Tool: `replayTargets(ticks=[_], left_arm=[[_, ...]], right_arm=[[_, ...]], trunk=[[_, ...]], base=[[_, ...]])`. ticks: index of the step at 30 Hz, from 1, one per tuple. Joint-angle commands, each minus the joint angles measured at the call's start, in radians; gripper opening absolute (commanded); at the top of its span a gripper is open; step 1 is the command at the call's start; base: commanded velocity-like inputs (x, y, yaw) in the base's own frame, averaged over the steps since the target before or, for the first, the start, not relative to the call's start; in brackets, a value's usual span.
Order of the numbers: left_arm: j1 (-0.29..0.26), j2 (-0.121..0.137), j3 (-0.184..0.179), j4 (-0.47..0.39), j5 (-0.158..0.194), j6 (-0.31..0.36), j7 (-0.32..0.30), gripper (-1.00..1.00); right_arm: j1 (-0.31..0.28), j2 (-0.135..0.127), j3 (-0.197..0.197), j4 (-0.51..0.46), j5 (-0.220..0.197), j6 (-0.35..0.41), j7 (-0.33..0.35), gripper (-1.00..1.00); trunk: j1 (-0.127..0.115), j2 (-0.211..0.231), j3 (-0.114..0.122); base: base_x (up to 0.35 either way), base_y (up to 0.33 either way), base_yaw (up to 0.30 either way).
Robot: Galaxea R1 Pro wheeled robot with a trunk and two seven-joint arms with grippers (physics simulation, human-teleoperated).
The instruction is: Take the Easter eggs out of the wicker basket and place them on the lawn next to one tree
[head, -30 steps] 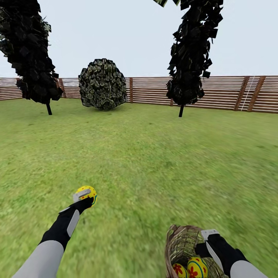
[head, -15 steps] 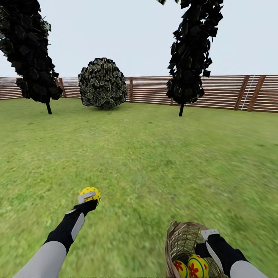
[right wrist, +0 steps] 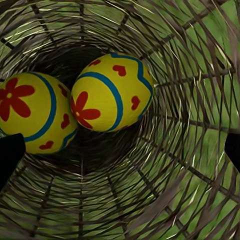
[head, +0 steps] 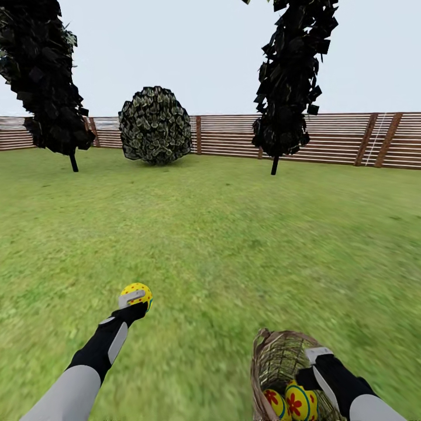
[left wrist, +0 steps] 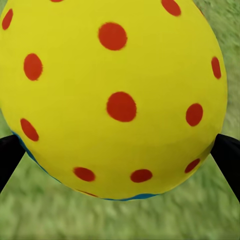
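Progress looks about a third: the left pincer (head: 135, 299) grips one red-dotted yellow egg (left wrist: 112, 95) above the mottled green lawn (head: 234, 234), two flowered yellow eggs (right wrist: 111, 91) remain in the brown wicker basket (head: 275, 359), at whose mouth the right pincer (head: 313, 362) sits open, far from any tree.

My left gripper (head: 135, 299): fingertips mostly hidden behind the egg (head: 135, 294) I hold; in the wrist view that egg (left wrist: 112, 95) is cut off at the frame's top & slightly at its left, fingers (left wrist: 8, 157) just dark slivers at the edges. Wicker basket (head: 280, 365) cut off by the head view's bottom edge; its two eggs (head: 300, 402) partly cropped there. Right gripper (head: 313, 365) sits at the basket rim, its jaws open. Both dark trees (head: 289, 76) lose their tops past the frame. Lawn (head: 234, 245) blurry.
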Motion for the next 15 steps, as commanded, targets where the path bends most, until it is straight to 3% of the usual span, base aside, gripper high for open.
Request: replayTargets(ticks=[1, 4, 15], left_arm=[[0.0, -0.001, 0.001, -0.002, 0.008, 0.006, 0.002, -1.0], [0.0, -0.005, 0.001, -0.002, 0.008, 0.006, 0.003, -1.0], [0.0, -0.008, 0.001, -0.002, 0.008, 0.006, 0.003, -1.0]], right_arm=[[0.0, -0.005, 0.001, -0.002, 0.002, 0.01, 0.002, 1.0], [-0.001, -0.015, -0.005, -0.008, -0.006, 0.016, 0.0, 1.0], [-0.001, -0.004, 0.001, -0.008, -0.001, 0.014, -0.002, 1.0]], trunk=[[0.004, -0.008, -0.004], [0.015, -0.029, -0.014], [0.057, -0.106, -0.048]], base=[[0.0, 0.0, 0.0], [0.0, 0.0, 0.0], [0.0, 0.0, 0.0]])
